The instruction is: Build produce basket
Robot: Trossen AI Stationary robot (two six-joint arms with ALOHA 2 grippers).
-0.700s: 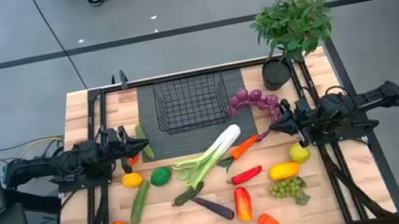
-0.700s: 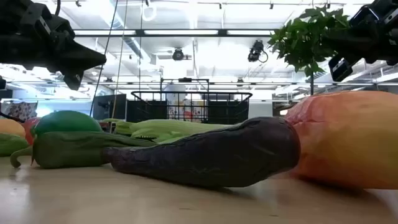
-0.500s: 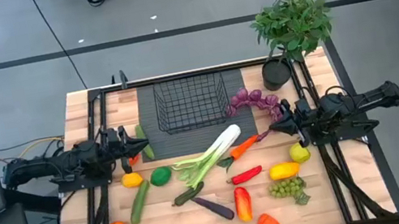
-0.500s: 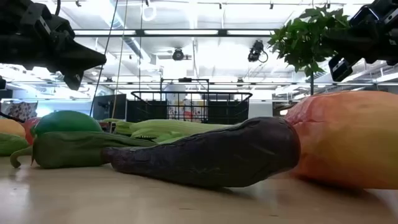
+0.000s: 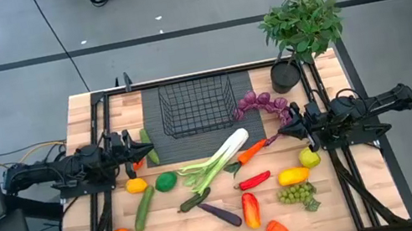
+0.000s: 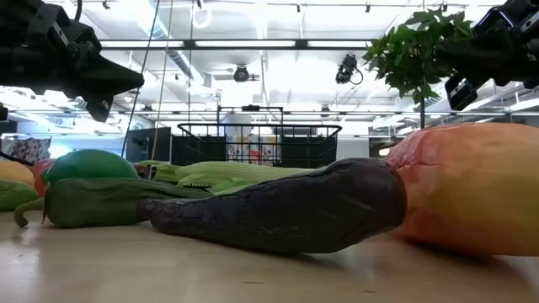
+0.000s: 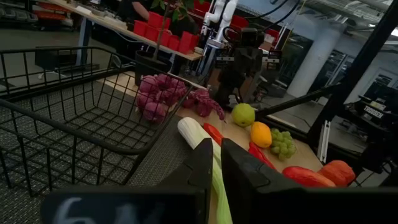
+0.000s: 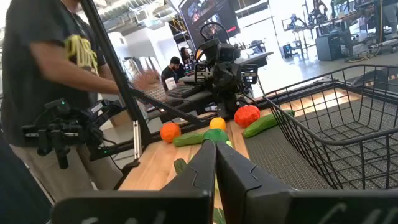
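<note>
The black wire-mesh basket [image 5: 197, 106] stands on a dark mat at the far middle of the table and shows nothing inside it. Produce lies scattered on the table in front of it: a leek [image 5: 218, 161], a carrot [image 5: 251, 151], a string of red onions, green grapes [image 5: 296, 194], a lime [image 5: 166, 181], an eggplant [image 5: 220, 213], peppers and cucumbers. My left gripper [image 5: 152, 148] hangs shut above the table, left of the basket's near corner. My right gripper [image 5: 279, 131] hangs shut near the carrot's tip and the string of red onions. Both [image 7: 217, 168] [image 8: 216, 167] hold nothing.
A potted plant [image 5: 303, 22] in a black round pot [image 5: 285, 76] stands at the far right corner. Black frame rails run along both sides of the table. A person stands beyond the table's left side in the right wrist view [image 8: 43, 93]. Bare wood lies along the near edge.
Both arms have kept still. A person's hand at the near left, beside the table, has drawn out of the high view.
</note>
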